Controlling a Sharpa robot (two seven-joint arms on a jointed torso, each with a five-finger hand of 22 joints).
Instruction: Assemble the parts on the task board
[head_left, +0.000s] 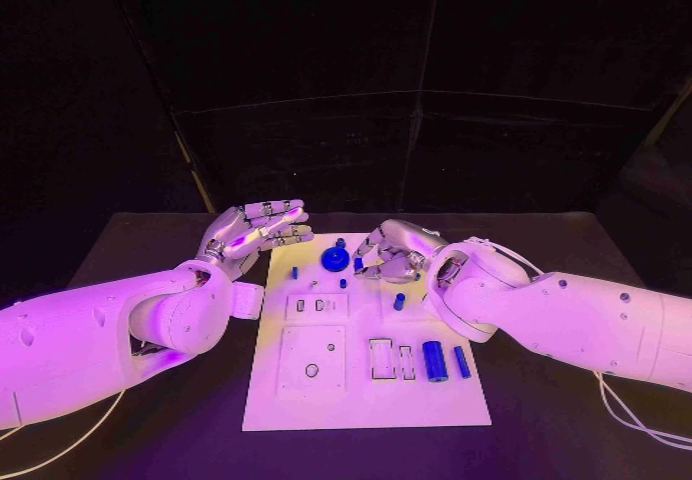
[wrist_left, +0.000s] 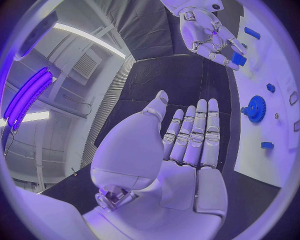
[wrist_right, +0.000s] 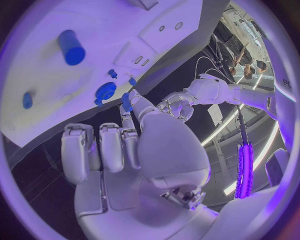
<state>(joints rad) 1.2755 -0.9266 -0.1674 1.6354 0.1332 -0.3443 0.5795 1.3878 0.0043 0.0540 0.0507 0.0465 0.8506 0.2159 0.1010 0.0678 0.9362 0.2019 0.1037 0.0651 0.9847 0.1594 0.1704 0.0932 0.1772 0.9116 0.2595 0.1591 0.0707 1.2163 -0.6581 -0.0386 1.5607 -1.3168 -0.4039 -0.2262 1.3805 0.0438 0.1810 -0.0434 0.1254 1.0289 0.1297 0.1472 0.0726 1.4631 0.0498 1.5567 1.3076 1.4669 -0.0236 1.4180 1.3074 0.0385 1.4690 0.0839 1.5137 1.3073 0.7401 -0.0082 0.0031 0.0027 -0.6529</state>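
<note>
Right hand (head_left: 397, 250), head view: silver, many-fingered, fingers curled down over the far end of the white flat task board (head_left: 361, 345), and it looks to pinch a small blue block (head_left: 359, 264) at the fingertips. A blue toothed gear wheel (head_left: 335, 259) stands on the board just beside those fingertips, on the side toward the left hand (head_left: 260, 228). That hand hovers off the board's far corner, fingers straight and apart, holding nothing. Nearer the robot than the right hand lie a short blue peg (head_left: 400, 300), then a thick blue cylinder (head_left: 434, 361) and a thin blue bar (head_left: 462, 361), loose beside empty rectangular slots. My read: early stage, gear possibly seated, most parts still to place.

Left wrist view: left palm flat, smooth metal fingers side by side, thumb out, empty. Beyond its fingertips is matte black table (wrist_left: 181, 80); the gear (wrist_left: 255, 108) sits off to the side on the glossy white board. Right hand (wrist_left: 209, 32) across from it holds the small blue block (wrist_left: 239, 59) at its fingertips.

Right wrist view: fingers bent, the blue block (wrist_right: 127, 101) pinched between thumb and a finger, right at the board edge. Gear (wrist_right: 105, 92) is just past it; the thick cylinder (wrist_right: 70, 47) lies well beyond, round-ended and smooth. Parts look like hard plastic, though I can't confirm the material.
</note>
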